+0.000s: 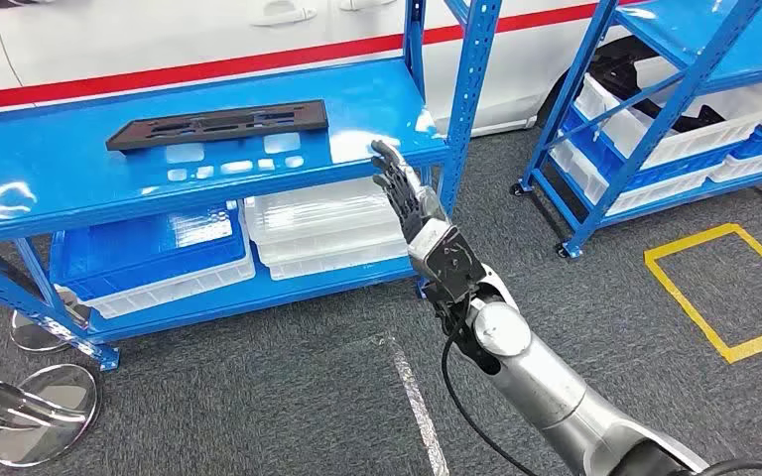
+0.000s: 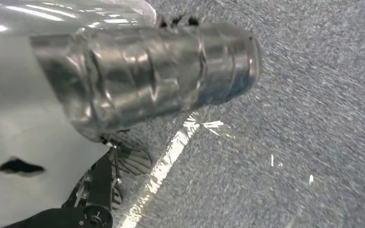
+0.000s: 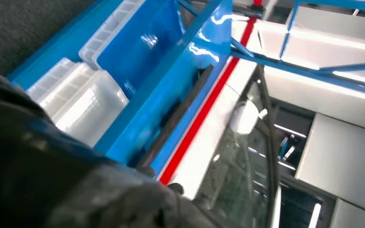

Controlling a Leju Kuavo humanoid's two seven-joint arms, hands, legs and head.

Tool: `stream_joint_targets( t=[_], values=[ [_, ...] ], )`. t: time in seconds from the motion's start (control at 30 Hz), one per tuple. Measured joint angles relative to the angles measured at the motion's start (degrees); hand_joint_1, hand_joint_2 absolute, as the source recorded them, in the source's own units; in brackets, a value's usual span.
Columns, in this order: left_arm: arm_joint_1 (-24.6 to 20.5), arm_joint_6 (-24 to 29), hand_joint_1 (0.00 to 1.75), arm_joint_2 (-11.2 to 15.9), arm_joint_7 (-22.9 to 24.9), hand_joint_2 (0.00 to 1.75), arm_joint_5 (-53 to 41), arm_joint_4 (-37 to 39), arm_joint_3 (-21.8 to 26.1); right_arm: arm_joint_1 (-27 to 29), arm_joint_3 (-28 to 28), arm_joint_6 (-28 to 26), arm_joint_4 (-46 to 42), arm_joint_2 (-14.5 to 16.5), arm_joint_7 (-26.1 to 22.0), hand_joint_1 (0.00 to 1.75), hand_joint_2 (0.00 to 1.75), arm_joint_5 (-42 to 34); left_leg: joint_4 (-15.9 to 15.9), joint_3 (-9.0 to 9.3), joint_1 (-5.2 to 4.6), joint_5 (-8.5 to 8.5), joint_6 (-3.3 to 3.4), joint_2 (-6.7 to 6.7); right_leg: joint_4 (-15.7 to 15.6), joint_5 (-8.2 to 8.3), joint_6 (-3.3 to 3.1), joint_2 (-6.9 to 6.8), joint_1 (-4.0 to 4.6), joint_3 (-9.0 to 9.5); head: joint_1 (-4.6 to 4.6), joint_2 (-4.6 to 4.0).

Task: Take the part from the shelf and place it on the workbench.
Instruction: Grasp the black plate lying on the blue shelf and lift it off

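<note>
Two clear bins under shelf – nothing seen inside, part on top, right hand fingers apart – holds nothing.

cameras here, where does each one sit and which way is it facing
Head view: high on the body, looking forward and down at the blue shelf, the black part and the raised right hand.
Left wrist view: on the hanging left arm, facing the grey floor and a white line.
Right wrist view: behind the right hand, facing the shelf.
Shared: head and right wrist views both show the shelf, part and clear bins.
</note>
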Motion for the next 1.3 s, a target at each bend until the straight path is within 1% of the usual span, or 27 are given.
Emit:
stream_joint_targets(
  t=[0.07, 0.1, 0.2, 0.23, 0.27, 0.3, 0.37, 0.4, 0.43, 0.47, 0.57, 0.63, 0.7, 0.73, 0.77, 0.8, 0.83, 0.9, 0.93, 0.97, 1.03, 1.07, 1.1, 1.17, 1.23, 1.27, 1.3],
  values=[
    [0.1, 0.0, 0.00, 0.0, -0.1, 0.00, 0.0, 0.0, 0.0, 0.0, 0.0, 0.0, 0.0, 0.0, 0.0, 0.00, 0.00, 0.0, -0.4, 1.05, 0.15, -0.19, 0.30, 0.01, 1.5, -0.61, 0.19, -0.04, -0.13, -0.63, 0.11, -0.01],
    [0.1, 0.0, 0.00, 0.0, -0.1, 0.00, 0.0, 0.0, 0.0, -0.1, 0.0, -0.1, 0.0, -0.1, 0.0, 0.00, 0.00, 0.0, -0.6, 1.93, 0.26, -0.43, 0.61, -0.01, 3.7, -1.42, 0.40, -0.04, -0.18, -1.77, 0.15, -0.01],
    [0.0, -0.1, 0.00, 0.0, -0.1, 0.00, 0.0, 0.0, 0.0, 0.1, 0.0, -0.1, 0.0, -0.2, 0.1, 0.00, 0.00, 0.0, -0.7, 3.39, 0.29, -1.60, 1.11, -0.04, 13.6, -4.81, 0.88, -0.02, -0.23, -8.61, 0.21, 0.00],
    [0.0, -0.1, 0.00, 0.0, -0.1, 0.00, 0.0, 0.0, 0.0, 0.2, 0.0, -0.1, 0.0, -0.2, 0.1, 0.00, 0.00, 0.0, -0.7, 3.91, 0.28, -2.10, 1.08, -0.07, 15.3, -4.98, 0.97, -0.03, -0.25, -10.45, 0.22, 0.00],
    [0.1, -0.1, 0.00, 0.0, -0.1, 0.00, 0.0, 0.0, -0.1, 0.4, 0.0, -0.1, 0.0, -0.3, 0.1, 0.00, 0.00, 0.0, -0.6, 4.59, 0.30, -2.68, 1.01, -0.10, 15.0, -4.08, 1.03, -0.04, -0.27, -11.31, 0.23, 0.00],
    [0.2, -0.1, 0.00, 0.0, -0.1, 0.00, 0.0, 0.0, -0.1, 0.4, 0.0, -0.1, 0.0, -0.3, 0.1, 0.00, 0.00, 0.1, -0.6, 5.43, 0.33, -3.35, 0.86, -0.14, 12.6, -2.16, 1.03, -0.07, -0.30, -11.12, 0.23, 0.00],
    [0.3, -0.1, 0.00, -0.1, -0.1, 0.00, 0.0, 0.0, -0.1, 0.5, 0.0, -0.1, 0.0, -0.4, 0.1, 0.00, 0.00, 0.1, -0.6, 7.32, 0.43, -4.90, 0.40, -0.17, 5.4, 3.08, 0.74, -0.10, -0.29, -9.14, 0.24, 0.00],
    [0.2, -0.1, 0.00, -0.2, -0.1, 0.00, 0.0, 0.0, -0.1, 0.5, 0.0, -0.1, 0.0, -0.4, 0.1, 0.00, 0.00, 0.1, -0.6, 8.04, 0.40, -5.61, 0.07, -0.17, 2.5, 4.72, 0.48, -0.07, -0.14, -8.50, 0.15, -0.01],
    [0.1, -0.1, 0.00, -0.2, -0.1, 0.00, 0.0, 0.0, -0.2, 0.4, 0.0, -0.1, 0.1, -0.4, 0.2, 0.00, 0.00, 0.1, -0.7, 8.24, 0.39, -6.18, -0.28, -0.14, 1.0, 5.65, 0.08, -0.02, 0.00, -8.11, 0.04, -0.01],
    [0.0, -0.1, 0.00, -0.2, -0.1, 0.00, 0.0, 0.1, -0.2, 0.5, 0.0, -0.1, 0.1, -0.4, 0.2, 0.00, 0.00, 0.2, -0.8, 8.41, 0.36, -6.55, -0.67, -0.09, 0.6, 5.73, -0.38, 0.09, 0.15, -8.13, -0.08, -0.01],
    [-0.2, -0.1, 0.00, -0.2, -0.2, 0.00, -0.2, 0.1, -0.4, 0.5, 0.0, 0.1, 0.1, -0.5, 0.3, 0.00, 0.00, 0.3, 0.9, 8.31, 0.38, -6.56, -1.56, 0.06, 0.2, 4.65, -1.70, 0.33, 0.02, -7.14, -0.23, 0.01],
    [-0.3, -0.2, 0.00, -0.3, -0.2, 0.00, -0.4, 0.1, -0.4, 0.3, 0.0, 0.4, 0.0, -0.5, 0.4, 0.00, 0.00, 0.7, 6.1, 5.63, 0.53, -7.24, -2.11, 0.11, -0.1, 3.55, -2.24, 0.31, -0.13, -5.64, -0.26, 0.00],
    [-0.3, -0.3, 0.00, -0.3, -0.2, 0.00, -0.4, 0.1, -0.5, 0.2, 0.0, 0.9, 0.0, -0.5, 0.6, 0.00, 0.00, 1.0, 13.0, 0.69, 0.61, -9.82, -2.65, 0.12, -0.1, 2.33, -2.42, 0.22, -0.06, -4.25, -0.27, 0.00],
    [-0.3, -0.4, 0.00, -0.3, -0.2, 0.00, -0.4, 0.1, -0.6, 0.2, 0.0, 1.1, 0.0, -0.5, 0.7, 0.00, 0.00, 1.0, 15.3, -1.67, 0.61, -11.22, -2.75, 0.13, -0.1, 1.66, -2.46, 0.19, 0.01, -3.48, -0.28, 0.00],
    [-0.2, -0.5, 0.00, -0.3, -0.2, 0.00, -0.4, 0.1, -0.6, 0.2, 0.0, 1.2, 0.0, -0.5, 0.8, 0.00, 0.00, 1.1, 16.2, -3.45, 0.58, -11.95, -2.67, 0.12, -0.1, 0.95, -2.47, 0.20, 0.13, -2.57, -0.28, 0.00],
    [-0.1, -0.6, 0.00, -0.3, -0.3, 0.00, -0.4, 0.1, -0.6, 0.2, 0.0, 1.4, 0.0, -0.5, 0.9, 0.00, 0.00, 1.1, 15.3, -4.36, 0.50, -11.37, -2.39, 0.12, -0.1, 0.21, -2.48, 0.22, 0.29, -1.54, -0.28, 0.00],
    [0.0, -0.6, 0.00, -0.3, -0.3, 0.00, -0.4, 0.1, -0.6, 0.1, 0.0, 1.5, 0.1, -0.5, 1.0, 0.00, 0.00, 1.1, 12.7, -4.50, 0.36, -9.33, -1.91, 0.11, -0.1, -0.55, -2.49, 0.23, 0.48, -0.43, -0.29, 0.00],
    [0.0, -0.6, 0.00, -0.2, -0.5, 0.00, -0.4, 0.2, -0.6, -0.2, 0.1, 1.8, 0.3, -0.5, 1.2, 0.00, 0.00, 1.1, 5.9, -3.94, -0.34, -2.14, -0.29, 0.05, -0.3, -1.94, -2.40, 0.31, 0.72, 1.25, -0.22, -0.01],
    [0.0, -0.6, 0.00, -0.1, -0.5, 0.00, -0.4, 0.3, -0.7, -0.5, 0.2, 2.0, 0.4, -0.5, 1.2, 0.00, 0.00, 1.1, 3.3, -3.58, -0.81, 0.50, 0.57, -0.03, -0.5, -2.45, -2.23, 0.38, 0.73, 1.79, -0.18, -0.01],
    [0.0, -0.5, 0.00, 0.0, -0.6, 0.00, -0.5, 0.3, -0.7, -0.6, 0.3, 2.1, 0.6, -0.5, 1.3, 0.00, 0.00, 1.1, 1.8, -3.28, -1.22, 2.16, 1.20, -0.08, -0.8, -2.75, -1.99, 0.49, 0.63, 2.20, -0.19, -0.01],
    [-0.1, -0.5, 0.00, 0.1, -0.6, 0.00, -0.5, 0.4, -0.8, -0.8, 0.5, 2.2, 0.7, -0.4, 1.4, 0.00, 0.00, 1.1, -0.1, -1.87, -1.45, 2.24, 1.75, -0.07, -0.9, -2.50, -1.42, 0.56, 0.66, 2.80, -0.27, 0.01],
    [-0.2, -0.4, 0.00, 0.1, -0.7, 0.00, -0.6, 0.4, -0.8, -1.0, 0.6, 2.3, 0.7, -0.4, 1.4, 0.00, 0.00, 1.1, -0.9, -0.89, -1.30, 2.29, 1.81, -0.01, -0.1, -2.14, -1.18, 0.53, 0.61, 2.66, -0.33, 0.00],
    [-0.3, -0.4, 0.00, 0.1, -0.7, 0.00, -0.6, 0.4, -0.8, -1.2, 0.6, 2.3, 0.7, -0.4, 1.3, 0.00, 0.00, 1.2, -1.8, 0.16, -1.14, 2.14, 1.96, 0.02, 1.9, -1.86, -0.98, 0.46, 0.62, 1.79, -0.32, 0.00],
    [-0.4, -0.4, 0.00, 0.1, -0.6, 0.00, -0.8, 0.4, -0.9, -1.4, 0.7, 2.3, 0.8, -0.5, 1.3, 0.00, 0.00, 1.2, -2.4, 1.85, -0.89, 1.49, 2.14, -0.05, 8.1, -2.68, -0.54, 0.37, 0.38, -1.99, -0.25, -0.01],
    [-0.5, -0.4, 0.00, 0.1, -0.4, 0.00, -1.0, 0.4, -1.1, -1.4, 0.7, 2.5, 1.0, -0.5, 1.3, 0.00, 0.00, 1.2, -2.4, 3.19, -0.77, 0.29, 2.11, -0.21, 13.4, -5.69, -0.01, 0.32, 0.16, -6.65, -0.16, -0.01],
    [-0.5, -0.3, 0.00, 0.1, -0.3, 0.00, -1.0, 0.4, -1.2, -1.4, 0.7, 2.6, 1.1, -0.5, 1.4, 0.00, 0.00, 1.2, -2.3, 3.97, -0.69, -0.45, 1.98, -0.31, 14.2, -6.99, 0.26, 0.28, 0.01, -8.30, -0.14, 0.00],
    [-0.5, -0.3, 0.00, 0.1, -0.2, 0.00, -1.1, 0.4, -1.3, -1.4, 0.8, 2.7, 1.2, -0.5, 1.4, 0.00, 0.00, 1.2, -2.2, 4.90, -0.57, -1.26, 1.81, -0.39, 13.3, -7.21, 0.52, 0.22, -0.14, -9.16, -0.14, 0.00]
  ],
)
